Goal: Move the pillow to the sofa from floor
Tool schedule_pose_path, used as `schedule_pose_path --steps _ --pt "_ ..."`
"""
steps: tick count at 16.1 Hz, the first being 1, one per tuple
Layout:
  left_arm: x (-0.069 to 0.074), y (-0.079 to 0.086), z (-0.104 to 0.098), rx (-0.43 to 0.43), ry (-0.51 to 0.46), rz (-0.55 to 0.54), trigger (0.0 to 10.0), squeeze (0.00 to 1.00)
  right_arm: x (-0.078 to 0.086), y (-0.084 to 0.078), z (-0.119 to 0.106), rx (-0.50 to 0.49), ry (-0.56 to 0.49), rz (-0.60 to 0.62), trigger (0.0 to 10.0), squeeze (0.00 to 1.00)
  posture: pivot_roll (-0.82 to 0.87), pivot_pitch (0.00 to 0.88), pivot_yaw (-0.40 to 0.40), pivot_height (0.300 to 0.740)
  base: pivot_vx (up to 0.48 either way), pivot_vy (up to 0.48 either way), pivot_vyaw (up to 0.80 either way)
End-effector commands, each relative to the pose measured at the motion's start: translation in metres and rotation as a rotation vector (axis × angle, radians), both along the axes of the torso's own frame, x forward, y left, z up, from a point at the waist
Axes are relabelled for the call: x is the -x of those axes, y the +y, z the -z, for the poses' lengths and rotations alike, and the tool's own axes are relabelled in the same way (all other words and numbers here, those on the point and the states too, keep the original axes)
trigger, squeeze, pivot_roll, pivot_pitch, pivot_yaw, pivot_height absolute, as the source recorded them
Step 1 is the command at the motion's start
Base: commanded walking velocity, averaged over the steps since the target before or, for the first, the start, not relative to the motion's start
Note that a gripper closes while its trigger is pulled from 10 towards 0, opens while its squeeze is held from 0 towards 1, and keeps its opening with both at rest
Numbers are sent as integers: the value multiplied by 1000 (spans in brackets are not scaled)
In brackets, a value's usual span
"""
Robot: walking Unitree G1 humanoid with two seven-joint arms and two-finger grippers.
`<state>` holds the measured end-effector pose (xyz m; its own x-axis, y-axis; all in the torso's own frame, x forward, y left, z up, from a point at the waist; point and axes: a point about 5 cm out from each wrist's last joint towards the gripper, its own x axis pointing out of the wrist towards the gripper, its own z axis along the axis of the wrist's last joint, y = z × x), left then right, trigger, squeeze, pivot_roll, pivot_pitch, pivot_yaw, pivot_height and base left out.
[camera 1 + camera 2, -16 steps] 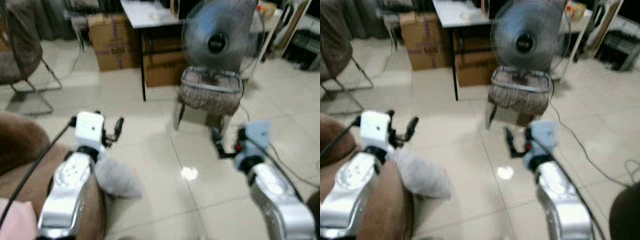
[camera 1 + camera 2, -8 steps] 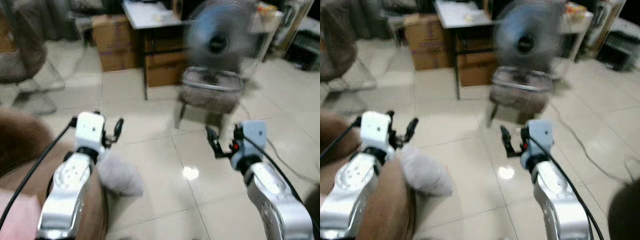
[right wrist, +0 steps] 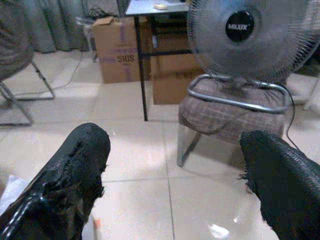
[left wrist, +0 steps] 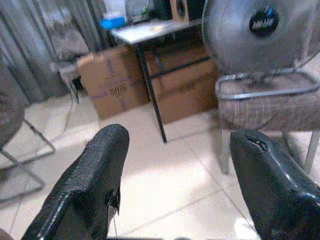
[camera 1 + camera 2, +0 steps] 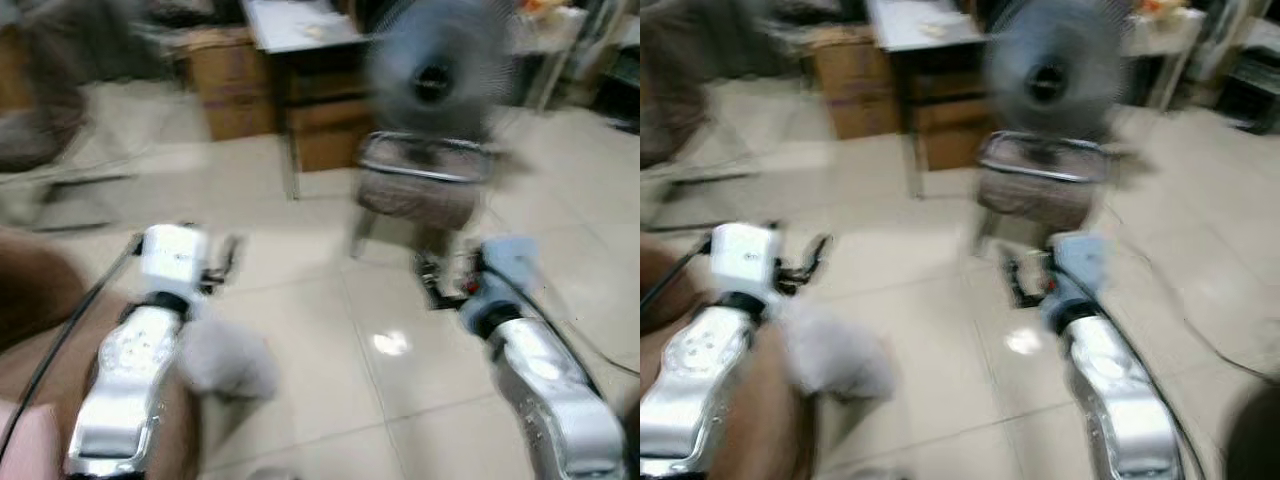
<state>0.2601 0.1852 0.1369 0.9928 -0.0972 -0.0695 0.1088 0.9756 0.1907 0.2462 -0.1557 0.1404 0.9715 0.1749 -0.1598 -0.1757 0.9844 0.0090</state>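
Observation:
A grey pillow (image 5: 225, 362) lies on the tiled floor against the front of the brown sofa (image 5: 40, 300) at my left. My left gripper (image 5: 185, 250) hangs open just above and behind the pillow, with nothing between its fingers (image 4: 95, 180). My right gripper (image 5: 448, 280) is open too and holds nothing. It hovers over bare floor to the right of the pillow, pointing toward the fan. Both eye views are blurred.
A standing fan (image 5: 435, 75) sits on a stool with a checked cushion (image 5: 420, 190) straight ahead. Behind them are a black-legged table (image 5: 300, 30) and cardboard boxes (image 5: 235, 85). A metal-framed chair (image 3: 15, 90) stands at the far left. A pink cloth (image 5: 25, 445) lies on the sofa.
The whole picture has shifted and blurred, so the camera moved. Both arms keep nearly the same pose, and the pillow stays on the floor.

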Motion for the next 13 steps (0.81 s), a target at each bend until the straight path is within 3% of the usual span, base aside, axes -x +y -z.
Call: schedule_pose_path --steps 1,2,4,9,13 --pt "-1 -7 -3 5 -14 11 10000 145 1 -10 -4 7 -18 18 10000 0 -3 0 25 740 330 0 0" --pt "-1 -6 -3 5 -14 5 10000 145 1 -9 -4 -2 -22 12 10000 0 -3 0 25 740 330 0 0" --pt "-1 -1 -3 0 -13 -19 10000 149 1 -4 -6 48 -13 -73 10000 0 -1 0 16 740 337 0 800" --pt "0 5 -4 -12 -12 -41 10000 153 3 5 -4 50 1 -172 10000 0 4 0 15 740 337 0 800" --pt "-1 7 -5 -18 -13 -42 10000 153 4 3 -3 41 1 -154 10000 0 7 0 24 740 338 0 800"
